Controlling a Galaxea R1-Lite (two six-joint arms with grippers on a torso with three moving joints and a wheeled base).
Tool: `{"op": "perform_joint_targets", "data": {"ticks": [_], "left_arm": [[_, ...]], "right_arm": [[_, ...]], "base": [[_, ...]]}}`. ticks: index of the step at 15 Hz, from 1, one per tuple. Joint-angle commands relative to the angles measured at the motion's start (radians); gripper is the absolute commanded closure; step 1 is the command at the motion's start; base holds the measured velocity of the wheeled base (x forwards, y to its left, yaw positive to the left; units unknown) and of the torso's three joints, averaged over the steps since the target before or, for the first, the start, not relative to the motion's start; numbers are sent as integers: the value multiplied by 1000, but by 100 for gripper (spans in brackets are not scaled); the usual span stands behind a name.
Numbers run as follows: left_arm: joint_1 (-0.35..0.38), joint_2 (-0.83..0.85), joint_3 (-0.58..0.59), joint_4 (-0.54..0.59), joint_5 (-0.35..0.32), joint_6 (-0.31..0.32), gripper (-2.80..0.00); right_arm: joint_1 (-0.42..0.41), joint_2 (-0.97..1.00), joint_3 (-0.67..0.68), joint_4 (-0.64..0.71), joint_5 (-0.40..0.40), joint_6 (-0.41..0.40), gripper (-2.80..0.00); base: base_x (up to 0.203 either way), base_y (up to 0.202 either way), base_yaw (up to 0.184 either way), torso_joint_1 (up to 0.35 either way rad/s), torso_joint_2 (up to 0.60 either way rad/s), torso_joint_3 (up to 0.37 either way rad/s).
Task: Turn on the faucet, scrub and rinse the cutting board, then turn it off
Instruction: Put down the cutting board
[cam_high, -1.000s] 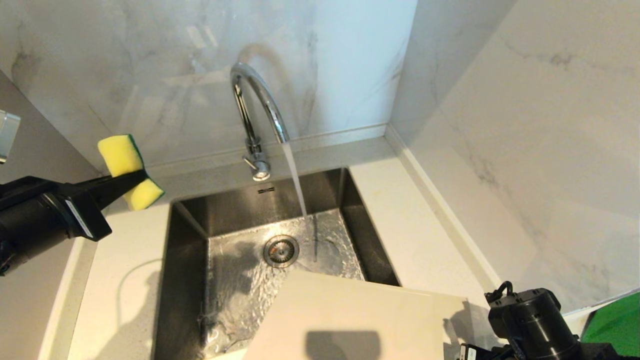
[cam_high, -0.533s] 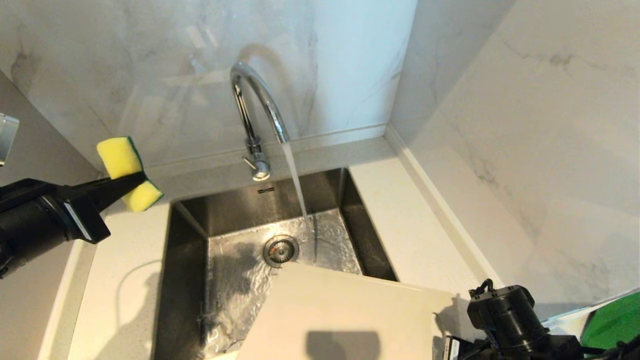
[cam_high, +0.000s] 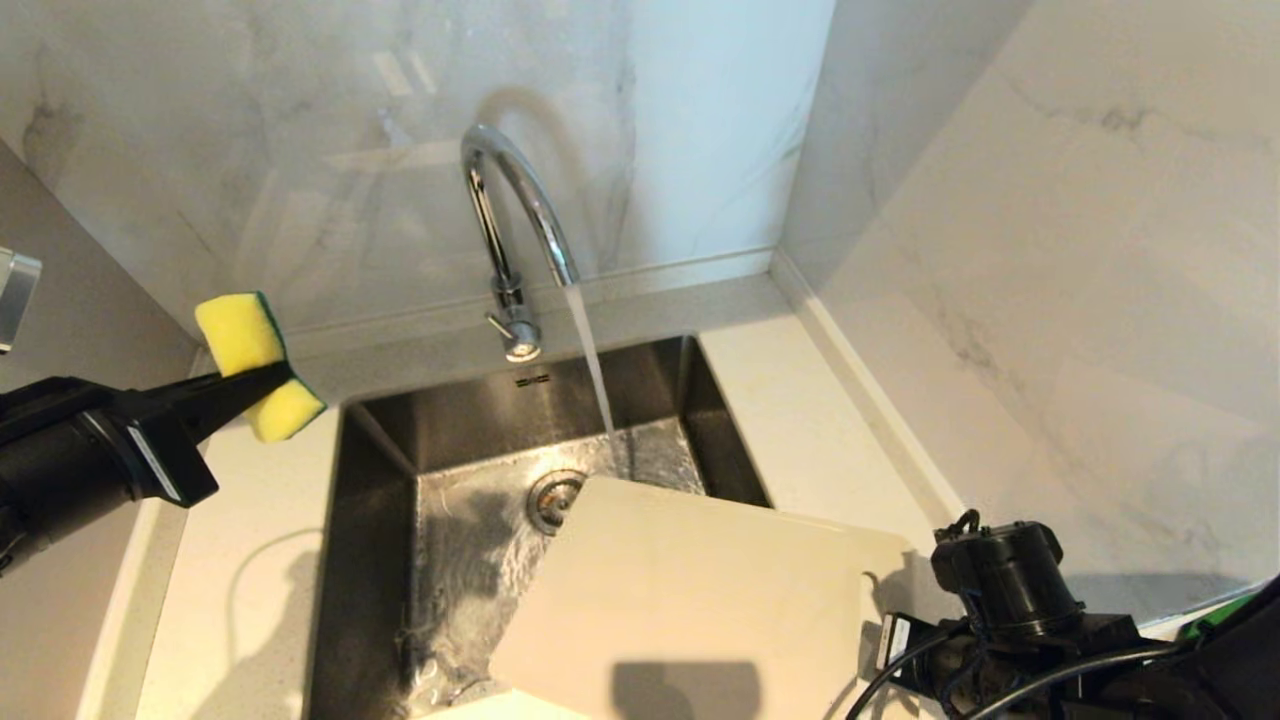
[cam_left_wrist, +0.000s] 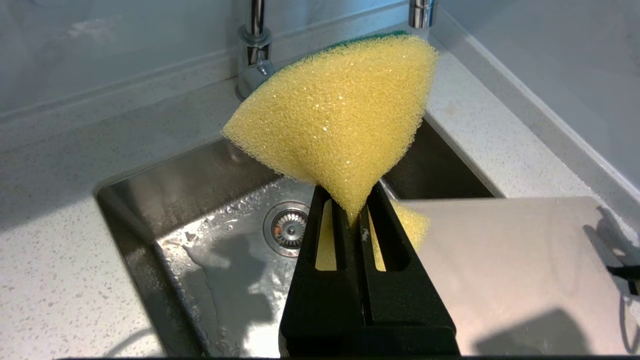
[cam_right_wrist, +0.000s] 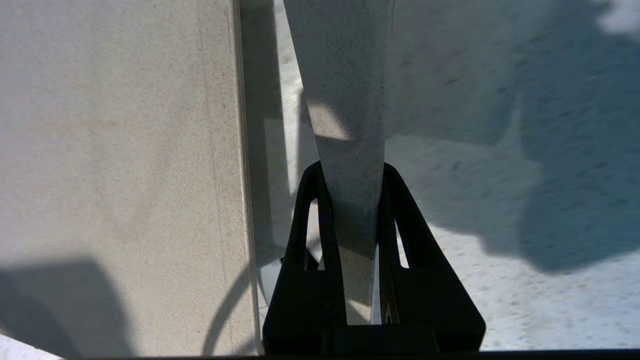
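Faucet (cam_high: 515, 225) running into the sink (cam_high: 375, 470). My right gripper (cam_right_wrist: 352, 210) is clamped narrow on the edge of the cutting board (cam_high: 690, 600), which is tilted over the sink's near right corner, its far edge just short of the stream. My left gripper (cam_left_wrist: 350, 220) pinches the sponge (cam_high: 258, 365) above the left counter (cam_high: 240, 560). Risk, as I judge it: the thin edge grip may let the wet board pivot or slip under scrubbing pressure; contact depth looks shallow, though shadow obscures it.

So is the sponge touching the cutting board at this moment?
No: in the head view the left gripper holds the sponge up over the counter's left side, well apart from the cutting board.
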Motion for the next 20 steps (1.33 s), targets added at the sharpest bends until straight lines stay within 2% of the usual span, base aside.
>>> {"op": "perform_joint_targets", "data": {"ticks": [1, 6, 10, 11, 20], "left_arm": [[0, 0, 5, -4, 0, -1, 0], [0, -7, 24, -6, 1, 1, 0], [0, -18, 39, -6, 1, 0, 0], [0, -19, 42, -6, 0, 0, 0], [0, -20, 56, -6, -2, -1, 0]], "right_arm": [[-18, -19, 22, -2, 2, -2, 0], [-23, -28, 34, -3, 10, -1, 0], [-23, -123, 31, 1, 9, -12, 0], [-23, -148, 30, 5, 8, -29, -280], [-33, -172, 119, 6, 7, -20, -280]], "base": [[0, 0, 0, 0, 0, 0], [0, 0, 0, 0, 0, 0], [0, 0, 0, 0, 0, 0], [0, 0, 0, 0, 0, 0], [0, 0, 0, 0, 0, 0]]}}
